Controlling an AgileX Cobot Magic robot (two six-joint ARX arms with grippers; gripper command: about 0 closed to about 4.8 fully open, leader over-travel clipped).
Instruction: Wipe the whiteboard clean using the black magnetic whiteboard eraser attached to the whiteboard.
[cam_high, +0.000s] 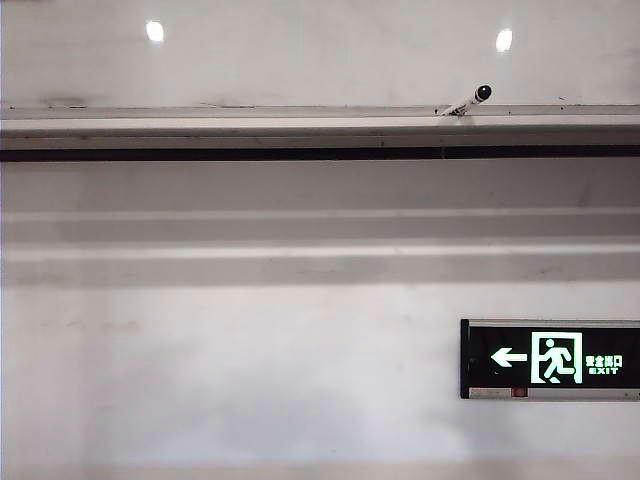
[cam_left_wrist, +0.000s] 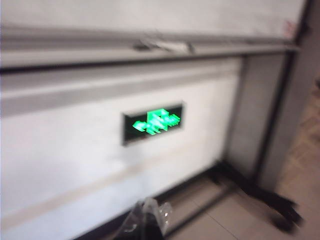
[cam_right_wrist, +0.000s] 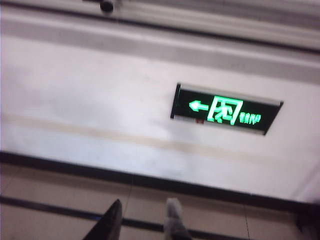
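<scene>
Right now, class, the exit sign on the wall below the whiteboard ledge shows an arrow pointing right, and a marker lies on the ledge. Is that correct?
Not quite. The arrow on the exit sign points left, as the exterior view shows. The rest holds: the sign hangs on the wall below the ledge, and a marker lies on it.

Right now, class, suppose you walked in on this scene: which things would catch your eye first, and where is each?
The glowing green exit sign low on the matte wall, at the right, grabs attention first. Above it, two round lights mirror in the glossy whiteboard, and a marker lies tilted on the silver ledge. In the right wrist view, the right pincer hangs open and empty over the floor; the left pincer is blurred.
</scene>
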